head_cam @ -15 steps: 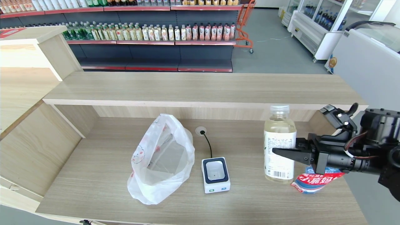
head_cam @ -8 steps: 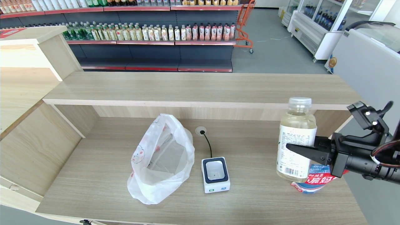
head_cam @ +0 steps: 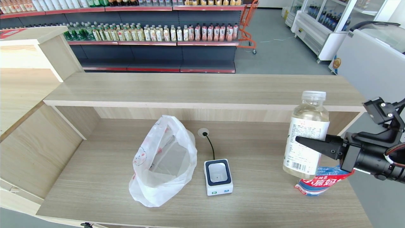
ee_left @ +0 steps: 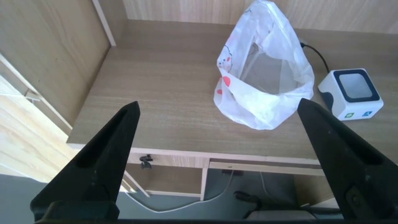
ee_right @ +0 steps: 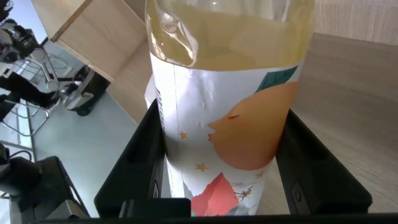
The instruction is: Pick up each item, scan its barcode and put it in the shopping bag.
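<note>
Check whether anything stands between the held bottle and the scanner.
Nothing visible does. Bare counter lies between the bottle, upright in the right gripper, and the scanner. The shopping bag stands beyond the scanner, on its far side.

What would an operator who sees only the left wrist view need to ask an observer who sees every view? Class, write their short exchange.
Operator: I see the shopping bag and the scanner. Where is the bottle?
Observer: The right tool is shut on the bottle and holds it upright over the right end of the counter.
Operator: Is another item waiting?
Observer: Yes. A red-and-blue packet lies on the counter just beneath the bottle.
</note>
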Controlling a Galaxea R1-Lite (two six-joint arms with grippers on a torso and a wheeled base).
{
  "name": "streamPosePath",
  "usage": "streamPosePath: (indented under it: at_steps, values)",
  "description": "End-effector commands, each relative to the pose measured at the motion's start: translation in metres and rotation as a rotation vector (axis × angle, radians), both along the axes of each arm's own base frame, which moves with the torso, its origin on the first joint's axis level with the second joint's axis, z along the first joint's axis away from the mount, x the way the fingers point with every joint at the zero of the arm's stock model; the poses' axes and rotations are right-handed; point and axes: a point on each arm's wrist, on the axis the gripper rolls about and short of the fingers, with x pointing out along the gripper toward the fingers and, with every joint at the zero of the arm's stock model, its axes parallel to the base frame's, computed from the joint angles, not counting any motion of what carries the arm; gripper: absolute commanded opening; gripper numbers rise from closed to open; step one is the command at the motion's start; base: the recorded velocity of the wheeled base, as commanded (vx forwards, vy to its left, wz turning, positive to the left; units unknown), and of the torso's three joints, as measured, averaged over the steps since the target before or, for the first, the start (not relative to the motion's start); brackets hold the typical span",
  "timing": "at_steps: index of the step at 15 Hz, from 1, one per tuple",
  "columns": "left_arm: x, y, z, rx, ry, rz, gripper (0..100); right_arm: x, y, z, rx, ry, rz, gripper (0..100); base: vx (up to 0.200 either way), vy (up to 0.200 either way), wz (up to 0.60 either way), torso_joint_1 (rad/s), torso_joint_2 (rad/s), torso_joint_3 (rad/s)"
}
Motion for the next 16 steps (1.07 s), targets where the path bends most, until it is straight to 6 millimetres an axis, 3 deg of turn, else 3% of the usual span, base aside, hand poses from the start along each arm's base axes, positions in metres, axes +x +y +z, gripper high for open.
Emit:
streamPosePath:
  at_steps: [1, 8, 10, 13, 16]
  values:
    - [0.000, 0.000, 0.000, -0.001, -0.001, 0.001, 100, -0.003, 0.000, 0.005, 0.021, 0.000, 0.001, 0, 0.000, 0.200, 0.00, -0.002, 0.01, 0.002]
    - [0.000, 0.000, 0.000, -0.001, -0.001, 0.001, 100, -0.009, 0.013, -0.003, 0.046, 0.105, 0.062, 0, 0.000, 0.200, 0.00, 0.002, 0.01, 0.006]
    - [0.000, 0.000, 0.000, 0.004, -0.001, -0.001, 100, 0.002, 0.019, -0.012, 0.011, 0.115, 0.071, 0, 0.000, 0.200, 0.00, 0.000, 0.00, 0.005]
    - [0.000, 0.000, 0.000, 0.004, -0.001, -0.001, 100, 0.030, 0.027, -0.036, -0.101, 0.118, 0.021, 0, 0.000, 0.000, 0.00, 0.000, 0.00, 0.000]
    - [0.000, 0.000, 0.000, 0.004, -0.001, -0.001, 100, 0.045, 0.042, -0.055, -0.128, 0.173, 0.035, 0, 0.000, 0.000, 0.00, 0.000, 0.00, 0.000]
